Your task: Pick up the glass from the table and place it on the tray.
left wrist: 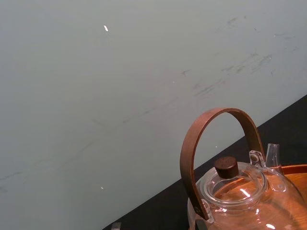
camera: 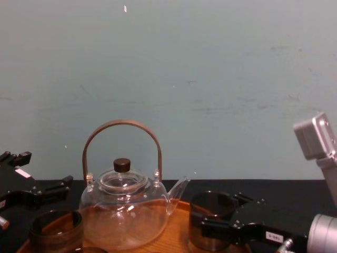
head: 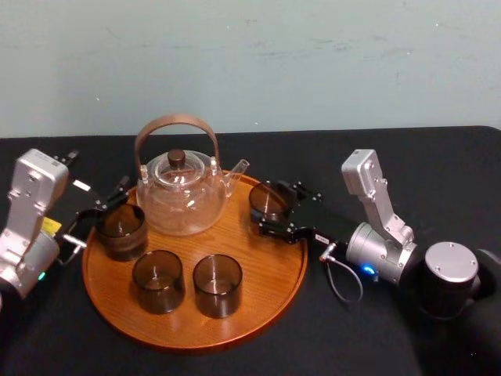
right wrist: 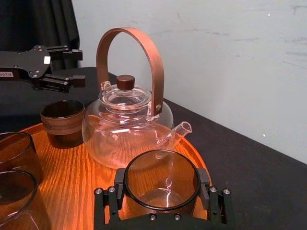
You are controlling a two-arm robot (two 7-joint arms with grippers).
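2 smoky-brown tumblers [head: 157, 280] stand side by side on the near part of the round wooden tray [head: 258, 301], which lies on the black-clothed table [head: 368, 345]. Further back, over the tray's right rim, the right gripper [head: 274, 208] clasps the glass [right wrist: 162, 184], a short dark cylinder, pads pressed to both sides. A 4th tumbler [head: 121, 229] stands by the left rim, and the left gripper [right wrist: 76, 67] is spread open just behind it. A clear teapot [head: 182, 196] with an arched brown handle stands between them, furthest back.
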